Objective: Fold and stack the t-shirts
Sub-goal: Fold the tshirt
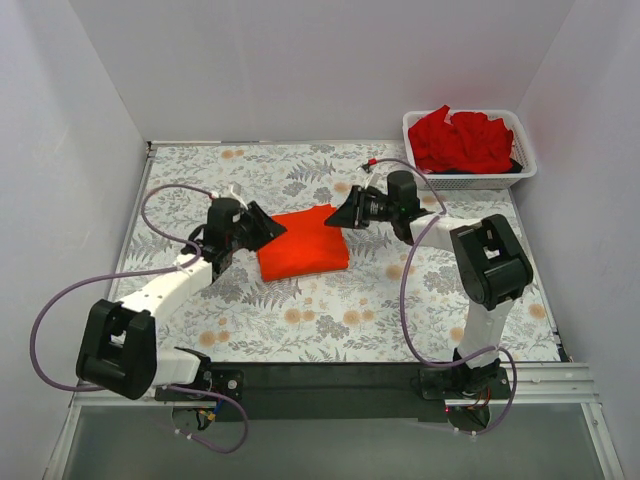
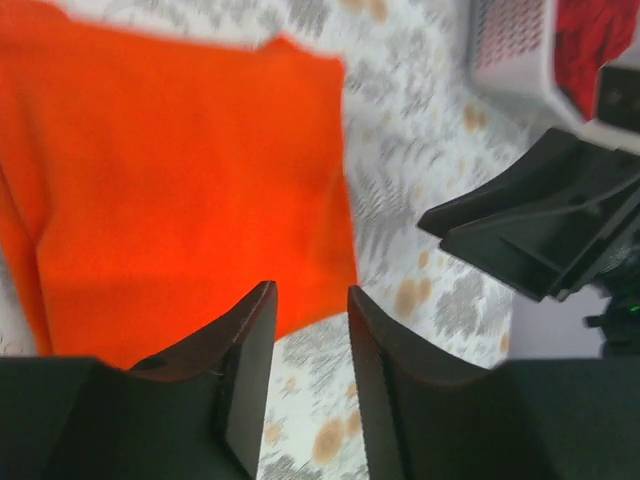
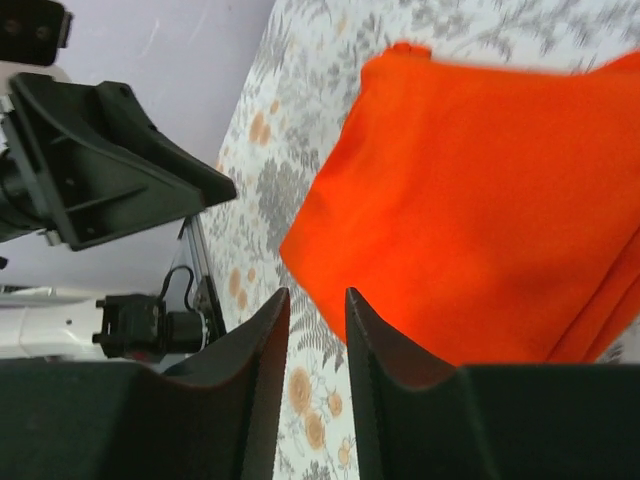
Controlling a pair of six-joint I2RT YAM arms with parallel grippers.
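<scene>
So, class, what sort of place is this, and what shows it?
Likely a robot lab test cell: plain white walls box in a floral-covered table, the left arm and right arm are bolted to its edge, and a basket of red shirts waits.

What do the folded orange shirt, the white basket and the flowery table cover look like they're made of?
The bright orange-red folded t-shirt: soft matte cloth, probably cotton knit; it creases at the folds. The white mesh basket: moulded plastic, smooth, with gridded openwork walls. The floral-patterned table covering: flat printed sheet; cloth or vinyl, I cannot tell.
</scene>
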